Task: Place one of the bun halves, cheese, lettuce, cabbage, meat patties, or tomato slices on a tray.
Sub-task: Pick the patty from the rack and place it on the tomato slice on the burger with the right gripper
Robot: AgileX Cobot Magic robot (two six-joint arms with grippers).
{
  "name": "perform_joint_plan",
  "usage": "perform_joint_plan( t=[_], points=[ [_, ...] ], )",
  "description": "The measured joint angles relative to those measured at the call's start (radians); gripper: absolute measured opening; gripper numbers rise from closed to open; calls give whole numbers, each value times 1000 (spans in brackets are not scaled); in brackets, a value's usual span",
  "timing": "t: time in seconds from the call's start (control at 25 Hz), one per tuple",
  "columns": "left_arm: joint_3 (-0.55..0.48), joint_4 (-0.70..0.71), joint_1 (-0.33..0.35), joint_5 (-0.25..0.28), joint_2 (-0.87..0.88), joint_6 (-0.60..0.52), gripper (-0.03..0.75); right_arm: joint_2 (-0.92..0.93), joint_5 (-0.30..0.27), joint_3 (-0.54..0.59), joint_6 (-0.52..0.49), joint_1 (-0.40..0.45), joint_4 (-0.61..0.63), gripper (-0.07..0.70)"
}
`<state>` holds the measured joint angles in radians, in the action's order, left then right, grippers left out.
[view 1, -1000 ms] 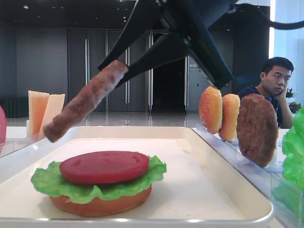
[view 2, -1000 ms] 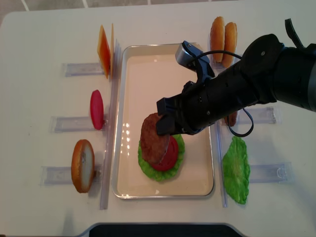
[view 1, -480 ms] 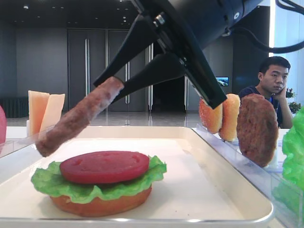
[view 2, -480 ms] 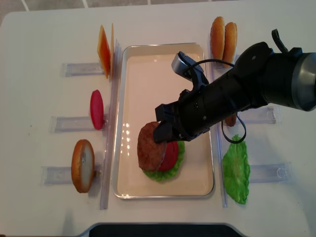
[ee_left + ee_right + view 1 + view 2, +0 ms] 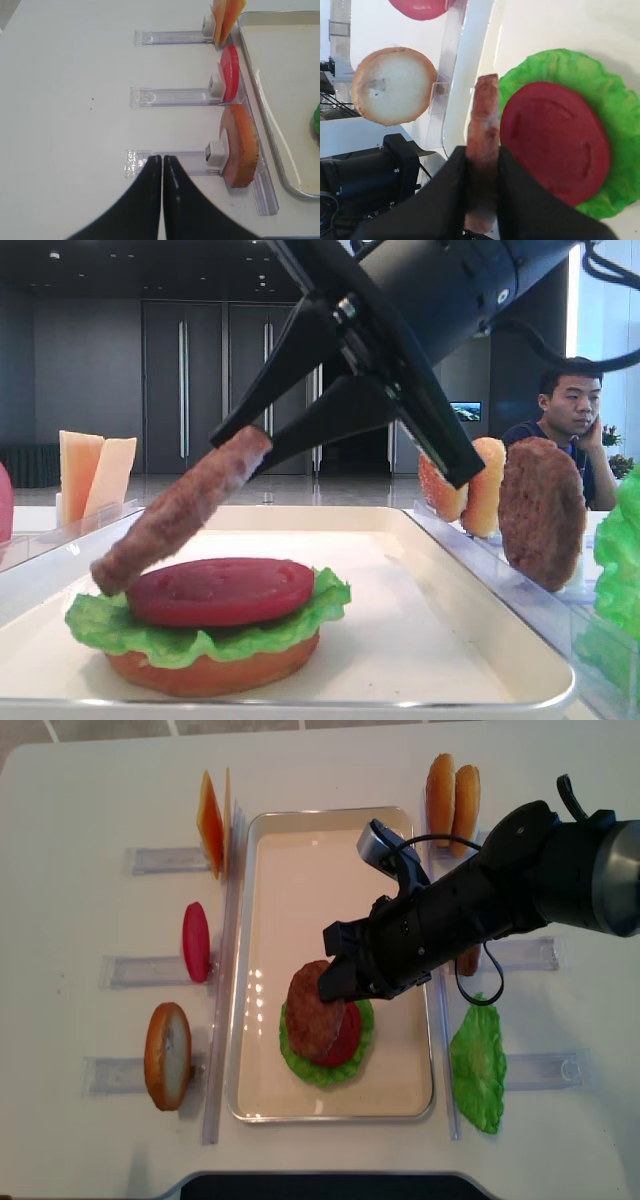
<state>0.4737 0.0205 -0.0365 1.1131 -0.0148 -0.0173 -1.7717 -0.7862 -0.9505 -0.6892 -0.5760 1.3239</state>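
My right gripper is shut on the edge of a brown meat patty. The patty hangs tilted, its low end just above a red tomato slice. That slice lies on green lettuce and an orange bun half, stacked on the cream tray. In the right wrist view the patty stands edge-on between the black fingers, left of the tomato slice. My left gripper is shut and empty over a clear holder, beside a bun half.
Left of the tray, clear holders carry cheese slices, a tomato slice and a bun half. On the right stand two bun halves, another patty and loose lettuce. A person sits behind.
My right gripper has brought the tilted patty lower, so its low end now hangs close over the tomato slice.
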Motion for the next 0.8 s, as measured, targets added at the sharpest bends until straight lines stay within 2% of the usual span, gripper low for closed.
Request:
perform_joint_plan(
  t=[0.44,0.8],
  points=[
    [0,0,0,0,0,0,0,-27,-10,0,-20,4,5,138],
    [0,0,0,0,0,0,0,-30,-70,0,-21,48,7,138]
  ],
)
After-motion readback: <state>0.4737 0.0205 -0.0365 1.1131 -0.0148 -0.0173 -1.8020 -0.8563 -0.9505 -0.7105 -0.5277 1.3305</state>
